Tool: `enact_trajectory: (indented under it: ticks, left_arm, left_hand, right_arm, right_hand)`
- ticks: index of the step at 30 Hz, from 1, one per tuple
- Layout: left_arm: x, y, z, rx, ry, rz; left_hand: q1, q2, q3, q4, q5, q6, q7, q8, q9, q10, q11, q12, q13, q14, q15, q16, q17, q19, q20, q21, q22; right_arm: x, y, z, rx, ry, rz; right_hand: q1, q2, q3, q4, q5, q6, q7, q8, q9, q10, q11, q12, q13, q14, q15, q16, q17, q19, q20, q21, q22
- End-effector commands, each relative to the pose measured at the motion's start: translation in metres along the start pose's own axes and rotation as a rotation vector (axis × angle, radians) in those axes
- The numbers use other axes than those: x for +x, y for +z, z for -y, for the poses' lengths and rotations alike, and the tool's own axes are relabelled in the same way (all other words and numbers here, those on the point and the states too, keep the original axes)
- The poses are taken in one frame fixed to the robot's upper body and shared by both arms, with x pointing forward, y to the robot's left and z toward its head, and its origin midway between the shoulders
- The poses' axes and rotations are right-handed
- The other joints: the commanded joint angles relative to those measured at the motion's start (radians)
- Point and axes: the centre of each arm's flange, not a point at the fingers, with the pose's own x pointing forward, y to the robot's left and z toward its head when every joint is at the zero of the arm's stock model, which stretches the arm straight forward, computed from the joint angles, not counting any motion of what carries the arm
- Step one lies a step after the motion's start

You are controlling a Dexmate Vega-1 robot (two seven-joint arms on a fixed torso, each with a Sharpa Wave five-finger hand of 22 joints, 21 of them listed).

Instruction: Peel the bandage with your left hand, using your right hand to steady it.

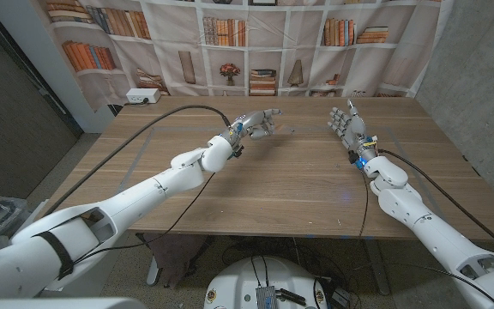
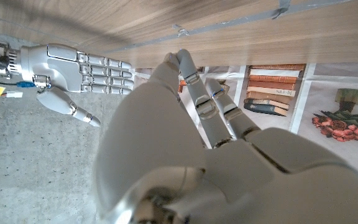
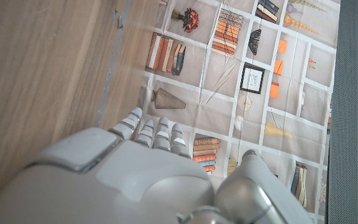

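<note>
My left hand hovers over the far middle of the wooden table, fingers reaching forward and slightly curled, nothing visibly in them. In the left wrist view a small pale scrap, possibly the bandage, lies on the table just past the fingertips of my left hand; whether they touch it I cannot tell. My right hand stands upright to its right, fingers straight and thumb apart, holding nothing. It also shows side-on as my right hand in the left wrist view and from behind in its own.
A white box sits at the table's back left corner. A curtain printed with bookshelves hangs behind the table. Black cables run along both arms. A small tape mark is stuck on the tabletop.
</note>
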Motion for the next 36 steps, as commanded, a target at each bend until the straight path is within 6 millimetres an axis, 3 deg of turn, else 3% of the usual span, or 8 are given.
enact_trajectory:
  ticks: [1, 10, 14, 18, 28, 31, 34, 36]
  left_arm:
    - [-0.008, 0.01, -0.007, -0.242, 0.098, -0.042]
    - [-0.008, 0.01, -0.013, -0.461, 0.132, -0.058]
    - [-0.006, 0.005, -0.014, -0.561, 0.113, -0.028]
    - [-0.005, 0.006, -0.015, -0.527, 0.115, -0.011]
    - [-0.004, 0.002, -0.021, -0.757, 0.169, -0.033]
    - [-0.005, 0.006, -0.022, -0.722, 0.225, -0.087]
    - [0.0, 0.008, -0.015, -0.884, 0.212, -0.04]
    - [0.001, 0.01, -0.011, -0.887, 0.245, -0.048]
  left_hand:
    - [0.007, 0.0, -0.007, -0.001, 0.01, 0.009, 0.0, 0.004, 0.005, 0.013, 0.0, -0.003, -0.003, 0.01, -0.105, -0.003, 0.004, 0.001, -0.011, 0.007, 0.005]
    - [0.008, -0.002, -0.011, 0.0, 0.011, 0.011, 0.0, 0.002, 0.006, 0.015, 0.0, -0.006, -0.011, 0.012, -0.104, -0.005, 0.007, -0.006, -0.015, 0.008, 0.005]
    - [0.009, -0.001, -0.012, 0.001, 0.012, 0.011, 0.0, 0.002, 0.006, 0.016, 0.0, -0.006, -0.013, 0.012, -0.105, -0.006, 0.008, -0.008, -0.014, 0.008, 0.005]
    - [0.01, -0.001, -0.012, 0.001, 0.013, 0.009, 0.001, 0.0, 0.007, 0.016, -0.001, -0.007, -0.015, 0.012, -0.105, -0.006, 0.009, -0.009, -0.014, 0.009, 0.006]
    - [0.012, 0.001, -0.014, 0.002, 0.014, 0.017, 0.002, 0.001, 0.007, 0.017, -0.001, -0.009, -0.021, 0.011, -0.104, -0.009, 0.013, -0.013, -0.014, 0.011, 0.007]
    - [0.013, 0.002, -0.014, 0.002, 0.014, 0.016, 0.003, 0.0, 0.008, 0.017, -0.001, -0.01, -0.023, 0.011, -0.105, -0.009, 0.014, -0.013, -0.014, 0.012, 0.007]
    - [0.014, 0.002, -0.016, 0.003, 0.014, 0.025, 0.002, 0.003, 0.008, 0.018, 0.0, -0.011, -0.026, 0.011, -0.105, -0.011, 0.015, -0.013, -0.014, 0.014, 0.008]
    - [0.014, 0.002, -0.016, 0.003, 0.014, 0.026, 0.003, 0.003, 0.009, 0.018, 0.0, -0.011, -0.028, 0.011, -0.105, -0.011, 0.016, -0.015, -0.016, 0.014, 0.008]
  right_arm:
    - [0.0, -0.002, -0.003, 0.001, 0.001, -0.008]
    - [-0.001, -0.005, -0.003, 0.0, -0.006, -0.01]
    - [-0.001, -0.005, -0.002, -0.001, -0.009, -0.012]
    - [0.0, -0.004, -0.002, -0.002, -0.006, -0.013]
    - [0.001, -0.005, -0.002, -0.001, -0.011, -0.008]
    - [-0.001, -0.005, -0.002, -0.003, -0.014, -0.007]
    - [-0.002, -0.005, -0.002, -0.003, -0.016, -0.007]
    - [-0.003, -0.005, -0.003, -0.005, -0.019, -0.005]
  right_hand:
    - [0.0, 0.007, 0.002, -0.003, 0.002, 0.001, -0.004, 0.0, 0.003, -0.001, -0.006, 0.002, 0.002, -0.005, -0.007, 0.004, 0.003, 0.004, 0.007, -0.001, 0.002]
    - [0.001, 0.008, 0.002, -0.005, 0.002, 0.002, -0.004, 0.0, 0.003, 0.001, -0.023, 0.002, 0.002, -0.004, -0.011, 0.004, 0.002, 0.006, 0.006, -0.001, 0.002]
    - [0.002, 0.009, 0.002, -0.005, 0.002, 0.0, -0.005, 0.0, 0.003, 0.001, -0.021, 0.003, 0.002, -0.004, -0.012, 0.004, 0.002, 0.006, 0.007, -0.001, 0.002]
    - [0.002, 0.01, 0.002, -0.005, 0.002, 0.001, -0.005, 0.0, 0.003, 0.002, -0.019, 0.003, 0.002, -0.004, -0.012, 0.004, 0.002, 0.006, 0.008, -0.001, 0.002]
    - [0.003, 0.01, 0.002, -0.007, 0.002, 0.0, -0.001, 0.0, 0.003, -0.001, -0.023, 0.002, 0.002, -0.003, -0.013, 0.004, 0.002, 0.01, 0.007, 0.0, 0.002]
    - [0.003, 0.011, 0.002, -0.007, 0.002, 0.0, -0.001, 0.0, 0.003, -0.001, -0.022, 0.002, 0.002, -0.003, -0.013, 0.004, 0.002, 0.01, 0.007, 0.0, 0.002]
    - [0.004, 0.011, 0.002, -0.008, 0.002, -0.002, 0.001, -0.001, 0.003, 0.0, -0.016, 0.002, 0.002, -0.003, -0.013, 0.004, 0.002, 0.011, 0.007, 0.0, 0.002]
    - [0.004, 0.012, 0.002, -0.008, 0.002, -0.003, 0.004, -0.001, 0.003, -0.002, -0.012, 0.001, 0.002, -0.003, -0.012, 0.004, 0.002, 0.014, 0.006, 0.001, 0.002]
